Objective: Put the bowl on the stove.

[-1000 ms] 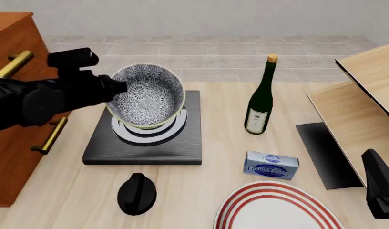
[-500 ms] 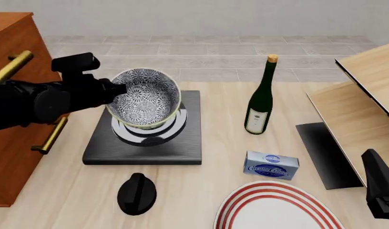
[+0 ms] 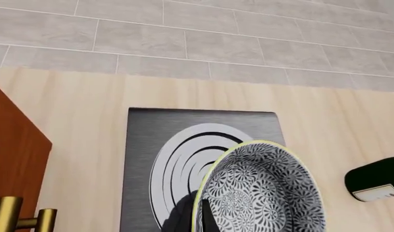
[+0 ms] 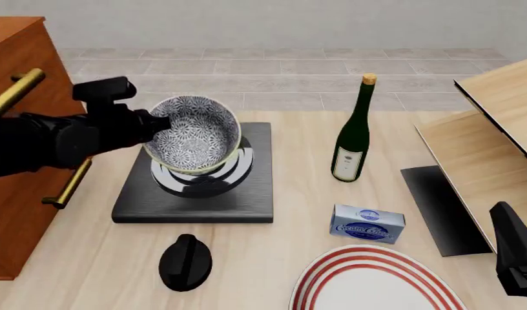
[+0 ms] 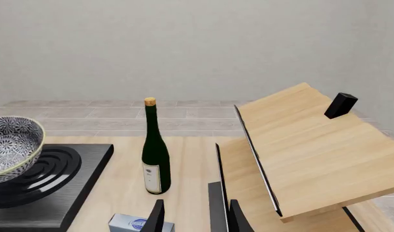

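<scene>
Bowl [image 4: 193, 134] lowered nearer stove [image 4: 246, 194], tilted; left gripper [image 4: 157, 121] clamps rim, arm reaching sideways.

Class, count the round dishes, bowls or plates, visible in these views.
2: the bowl held by the left gripper over the stove, and the red-ringed plate at the table's near edge.

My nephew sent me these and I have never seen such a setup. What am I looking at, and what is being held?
These are simulator renders of two robot arms at a table. One picture comes from a fixed camera behind the arms; the other two from cameras on each arm's wrist. The left gripper grips the rim of a patterned bowl, tilted over the rings of a black stove. The right gripper is idle at the side, jaws apart. Also on the table: a wine bottle, a small blue box, a red-ringed plate and a black knob.
</scene>
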Controlling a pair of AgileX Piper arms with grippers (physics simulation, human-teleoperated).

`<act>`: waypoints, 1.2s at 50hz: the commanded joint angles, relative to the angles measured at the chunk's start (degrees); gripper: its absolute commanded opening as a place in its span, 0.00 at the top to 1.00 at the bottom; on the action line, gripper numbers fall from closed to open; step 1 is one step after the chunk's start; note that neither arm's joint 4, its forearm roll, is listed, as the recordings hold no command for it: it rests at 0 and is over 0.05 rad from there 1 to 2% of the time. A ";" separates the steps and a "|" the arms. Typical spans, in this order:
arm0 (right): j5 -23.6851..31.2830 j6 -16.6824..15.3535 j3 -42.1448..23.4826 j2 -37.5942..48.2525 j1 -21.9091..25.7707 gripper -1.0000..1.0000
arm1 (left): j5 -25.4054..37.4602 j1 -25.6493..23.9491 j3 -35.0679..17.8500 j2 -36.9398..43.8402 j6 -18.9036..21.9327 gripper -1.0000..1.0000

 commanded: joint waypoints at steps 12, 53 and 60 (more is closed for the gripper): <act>0.00 -0.01 0.00 0.00 0.00 0.00 | -2.14 0.27 -0.14 1.78 1.41 1.00; 0.01 -0.01 0.00 0.00 -0.01 0.00 | -5.86 -0.42 1.15 2.15 2.06 1.00; 0.00 0.00 0.00 0.00 -0.01 0.00 | -6.91 -0.09 1.71 2.02 2.91 0.00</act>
